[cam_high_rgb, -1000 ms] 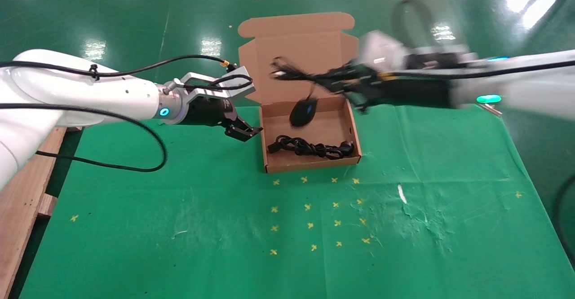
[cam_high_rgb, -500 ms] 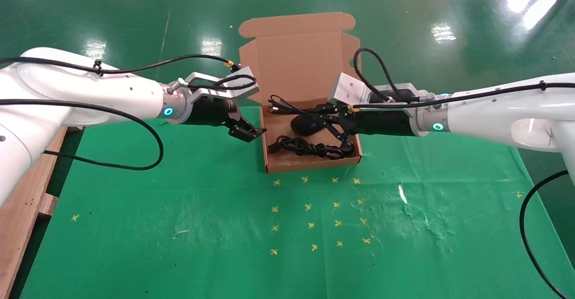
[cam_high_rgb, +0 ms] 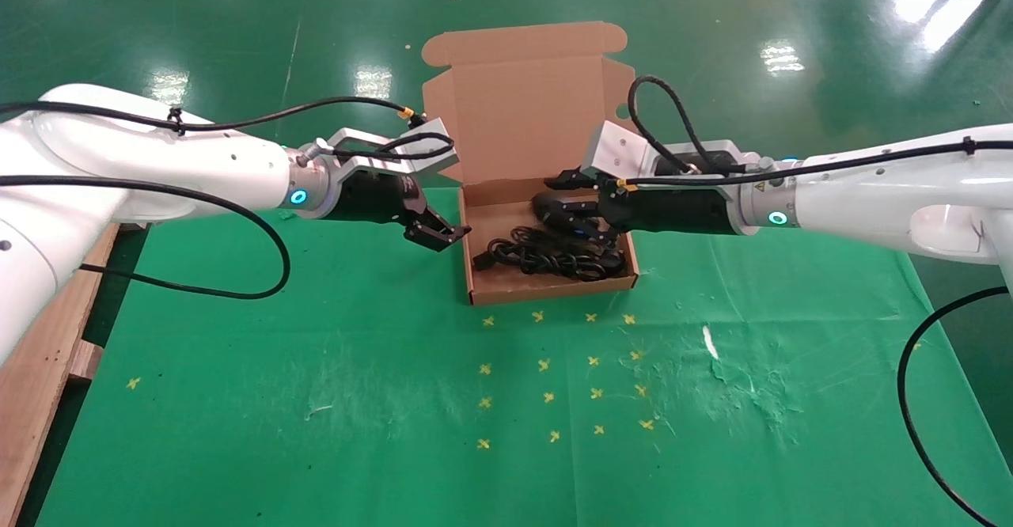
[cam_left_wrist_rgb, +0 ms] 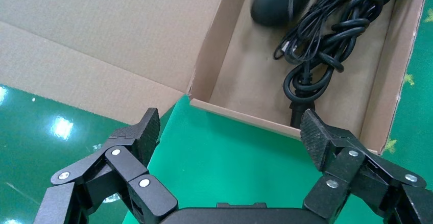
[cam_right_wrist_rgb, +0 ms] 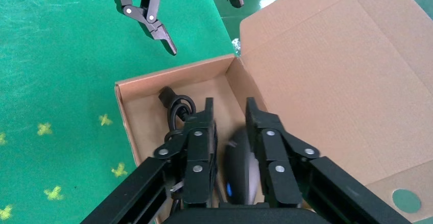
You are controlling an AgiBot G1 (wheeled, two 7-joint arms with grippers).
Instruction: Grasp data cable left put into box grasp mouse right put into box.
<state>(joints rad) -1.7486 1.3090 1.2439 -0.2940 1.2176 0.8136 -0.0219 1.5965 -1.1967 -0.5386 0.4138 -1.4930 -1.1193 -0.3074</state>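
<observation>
Left of centre, the left gripper [cam_high_rgb: 438,233] hovered with jaws spread wide and empty just outside the box [cam_high_rgb: 546,288], unchanged from 0.5 s earlier. In the box at centre lay the cable [cam_high_rgb: 546,256], a thick black coil. Right of centre, the right gripper [cam_high_rgb: 571,204] had sunk lower into the box, jaws parting above the glossy black mouse [cam_right_wrist_rgb: 241,170]; release was under way.

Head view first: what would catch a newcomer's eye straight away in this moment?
The open box in the middle, lid flap standing up at the back, with the data cable coiled along its near wall. The right gripper reaches into it, fingers opening to release the mouse. The left gripper hangs open and empty just outside the box's left wall.
</observation>
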